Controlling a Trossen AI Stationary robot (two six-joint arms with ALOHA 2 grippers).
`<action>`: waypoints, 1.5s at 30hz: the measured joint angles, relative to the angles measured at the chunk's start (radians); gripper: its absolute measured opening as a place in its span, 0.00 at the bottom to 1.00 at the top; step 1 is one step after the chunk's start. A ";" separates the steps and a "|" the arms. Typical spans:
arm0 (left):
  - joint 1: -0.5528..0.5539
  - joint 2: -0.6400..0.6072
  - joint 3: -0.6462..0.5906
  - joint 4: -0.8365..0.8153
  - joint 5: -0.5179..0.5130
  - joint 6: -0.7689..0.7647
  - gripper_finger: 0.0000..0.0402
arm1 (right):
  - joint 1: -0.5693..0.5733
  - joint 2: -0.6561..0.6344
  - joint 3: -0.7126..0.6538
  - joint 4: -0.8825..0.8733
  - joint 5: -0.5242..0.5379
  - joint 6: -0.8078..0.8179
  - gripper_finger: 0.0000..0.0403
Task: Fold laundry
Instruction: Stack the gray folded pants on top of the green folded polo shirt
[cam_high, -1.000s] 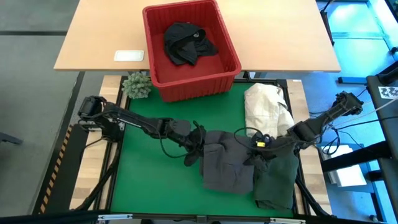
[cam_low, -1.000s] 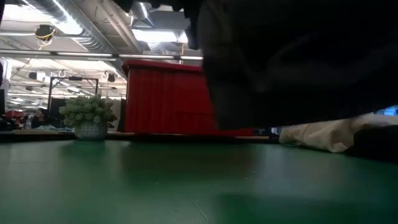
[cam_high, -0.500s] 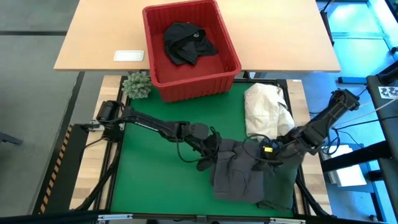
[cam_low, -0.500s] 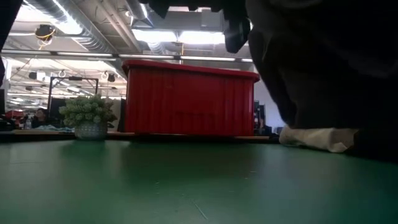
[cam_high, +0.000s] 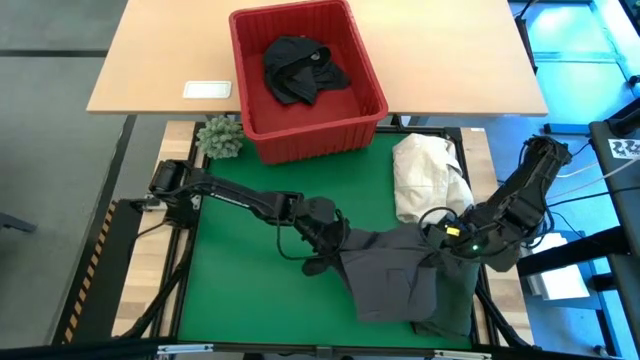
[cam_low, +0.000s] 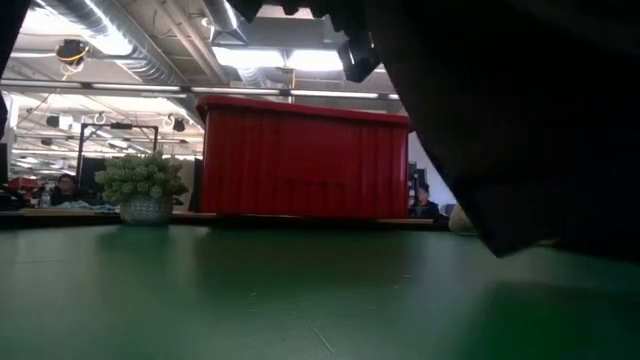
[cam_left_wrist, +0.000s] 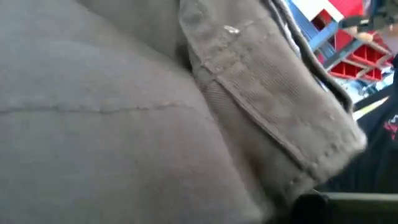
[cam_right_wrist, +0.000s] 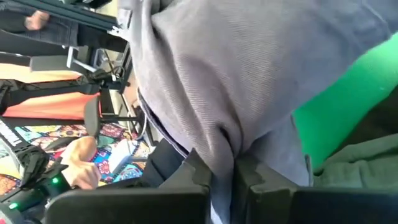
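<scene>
A green tabletop (cam_high: 250, 280) fills the lower centre of the high view, a red basket (cam_high: 372, 85) above it holding a black garment (cam_high: 300, 68). At lower right a grey garment (cam_high: 395, 275) lies over a green one (cam_high: 455, 300). The right jaws (cam_high: 440, 240) are clamped on the grey cloth's upper edge; the left jaws (cam_high: 335, 255) sit at its left edge, their grip impossible to tell. Both edges should probably be drawn level and taut before laying the fold.
</scene>
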 joint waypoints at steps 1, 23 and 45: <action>0.000 -0.011 0.000 -0.016 0.001 0.022 0.09 | 0.003 -0.002 0.000 -0.002 0.004 0.001 0.03; 0.042 -0.078 -0.002 -0.136 -0.082 0.182 0.69 | 0.004 0.005 0.156 -0.145 0.052 -0.067 0.03; 0.048 -0.136 -0.002 -0.407 -0.190 0.210 0.72 | 0.004 0.097 0.366 -0.360 -0.131 0.154 0.03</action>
